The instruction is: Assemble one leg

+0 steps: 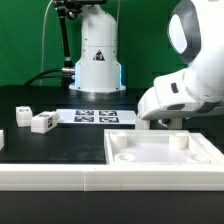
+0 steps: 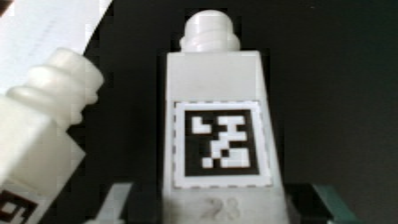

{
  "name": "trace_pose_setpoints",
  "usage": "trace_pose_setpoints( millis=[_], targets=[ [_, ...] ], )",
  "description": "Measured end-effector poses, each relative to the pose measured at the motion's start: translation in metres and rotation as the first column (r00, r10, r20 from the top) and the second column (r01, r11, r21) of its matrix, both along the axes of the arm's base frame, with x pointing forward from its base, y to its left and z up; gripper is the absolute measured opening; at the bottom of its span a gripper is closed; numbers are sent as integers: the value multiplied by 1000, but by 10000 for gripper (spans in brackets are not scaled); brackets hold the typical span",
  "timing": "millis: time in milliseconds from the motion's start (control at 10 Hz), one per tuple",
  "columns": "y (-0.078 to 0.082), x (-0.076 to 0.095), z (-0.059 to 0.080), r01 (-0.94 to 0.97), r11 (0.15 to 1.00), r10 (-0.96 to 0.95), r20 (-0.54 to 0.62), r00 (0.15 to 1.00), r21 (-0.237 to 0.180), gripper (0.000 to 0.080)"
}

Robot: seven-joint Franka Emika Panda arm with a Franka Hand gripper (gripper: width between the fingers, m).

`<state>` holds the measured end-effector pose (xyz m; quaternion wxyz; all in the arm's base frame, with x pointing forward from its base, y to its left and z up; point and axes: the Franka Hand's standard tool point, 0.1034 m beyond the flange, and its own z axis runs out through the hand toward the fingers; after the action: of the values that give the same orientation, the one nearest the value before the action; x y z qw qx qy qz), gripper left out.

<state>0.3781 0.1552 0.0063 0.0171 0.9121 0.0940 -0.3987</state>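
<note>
In the wrist view a white leg (image 2: 222, 110) with a black-and-white marker tag lies on the dark table, its threaded tip pointing away from the hand. My gripper (image 2: 226, 200) is closed on the leg's near end. One finger (image 2: 125, 200) stands on each side, pressed against the leg. A second leg (image 2: 45, 110) lies close beside the first. In the exterior view the arm's hand (image 1: 160, 118) is low behind the tabletop piece, and its jaws and these two legs are mostly hidden.
The large white square tabletop piece (image 1: 165, 150) with corner sockets lies at the front right of the exterior view. Two more small white tagged legs (image 1: 22, 116) (image 1: 42, 122) sit at the left. The marker board (image 1: 95, 116) lies in the middle, with the robot base (image 1: 97, 60) behind it.
</note>
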Motion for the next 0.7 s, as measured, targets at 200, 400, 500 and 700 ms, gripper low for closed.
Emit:
trace_pose_setpoints(
  millis=[200, 400, 500, 700],
  targets=[
    [-3, 10, 17, -6, 1000, 6, 3, 1000, 16, 290],
    [-7, 24, 51, 5, 1000, -6, 25, 1000, 17, 290],
    [-8, 30, 65, 9, 1000, -10, 46, 999, 17, 290],
    [-9, 30, 71, 9, 1000, -10, 70, 997, 19, 291]
  ],
)
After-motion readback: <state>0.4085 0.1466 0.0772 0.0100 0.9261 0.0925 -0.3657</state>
